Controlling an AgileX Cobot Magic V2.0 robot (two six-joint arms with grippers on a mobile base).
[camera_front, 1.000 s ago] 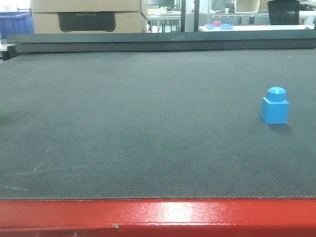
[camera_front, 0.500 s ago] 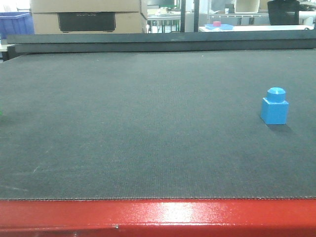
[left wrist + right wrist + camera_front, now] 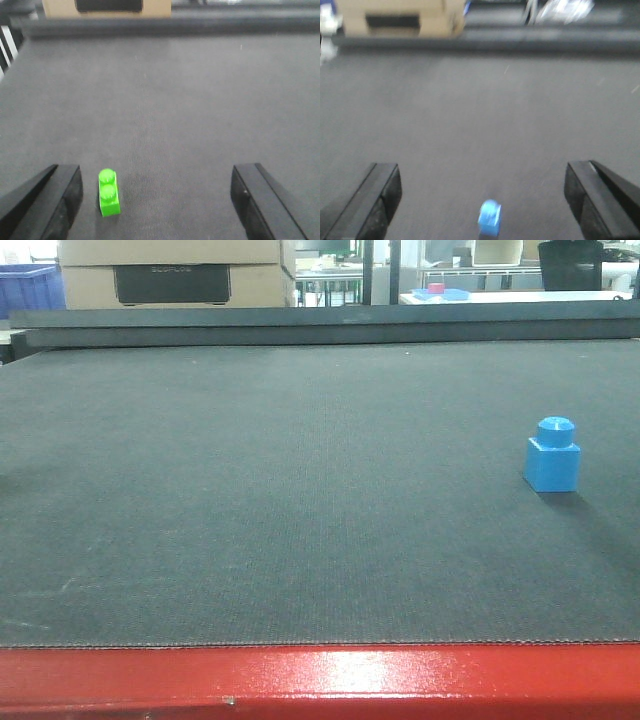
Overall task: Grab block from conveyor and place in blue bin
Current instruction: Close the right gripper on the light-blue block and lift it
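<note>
The block [image 3: 552, 454], a small bright blue cube with a round stud, stands upright at the right side of the conveyor [image 3: 300, 490], a dark grey belt with a red front frame [image 3: 320, 680]. In the right wrist view the block [image 3: 489, 217] shows blurred at the bottom edge, between the wide-apart fingers of my open right gripper [image 3: 482, 192] and near the midline. My left gripper [image 3: 156, 192] is open over the belt, with nothing held. Neither gripper shows in the front view.
A green two-stud brick [image 3: 109, 192] lies on the belt just inside my left gripper's left finger [image 3: 60, 192]. A cardboard box [image 3: 175, 275] stands behind the belt's far rail. A blue crate [image 3: 25, 285] shows far back left; whether it is the blue bin I cannot tell.
In the front view the block sits slightly further left than before. The green sliver at the left edge no longer shows there.
</note>
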